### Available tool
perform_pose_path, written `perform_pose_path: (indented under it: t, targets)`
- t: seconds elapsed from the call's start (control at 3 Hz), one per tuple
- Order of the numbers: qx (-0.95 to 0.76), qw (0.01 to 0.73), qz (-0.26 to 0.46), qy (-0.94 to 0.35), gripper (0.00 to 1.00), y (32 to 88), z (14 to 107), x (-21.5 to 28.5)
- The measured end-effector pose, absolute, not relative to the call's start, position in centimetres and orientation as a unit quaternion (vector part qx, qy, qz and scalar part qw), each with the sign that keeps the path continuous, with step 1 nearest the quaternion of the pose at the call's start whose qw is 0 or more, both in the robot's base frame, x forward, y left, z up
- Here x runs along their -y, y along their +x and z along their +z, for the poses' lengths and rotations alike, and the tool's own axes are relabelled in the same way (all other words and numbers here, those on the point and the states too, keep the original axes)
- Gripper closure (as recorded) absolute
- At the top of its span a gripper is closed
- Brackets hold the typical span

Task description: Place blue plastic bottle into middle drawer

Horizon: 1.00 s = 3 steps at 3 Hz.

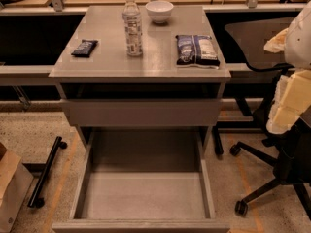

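The blue plastic bottle [132, 27], clear with a white cap and a pale printed label, stands upright on the grey cabinet top [107, 62], near its back middle. The middle drawer [141, 195] is pulled wide open below, and its flat grey floor is bare. My gripper [286, 106] hangs at the right edge of the view, beside the cabinet. It is well to the right of the bottle and lower than it, and holds nothing that I can see.
A white bowl [159, 11] stands just right of the bottle. A dark blue snack bag [197, 50] lies at the right, a black bar [84, 47] at the left. The shallower drawer's grey front [141, 111] sits above the open drawer. An office chair [272, 174] stands on the right, under my arm.
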<state>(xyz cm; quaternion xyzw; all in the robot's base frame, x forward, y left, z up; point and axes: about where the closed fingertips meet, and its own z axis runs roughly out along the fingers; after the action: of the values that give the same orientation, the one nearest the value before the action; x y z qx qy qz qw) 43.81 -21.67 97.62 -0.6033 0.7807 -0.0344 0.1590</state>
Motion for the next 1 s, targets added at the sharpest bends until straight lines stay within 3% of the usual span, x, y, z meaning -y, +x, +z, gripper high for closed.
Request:
perform_pose_path:
  t: [1.0]
  targets:
    - [-0.741, 0.195, -0.001, -0.642, 0.0, 48.3, 97.5, 18.8]
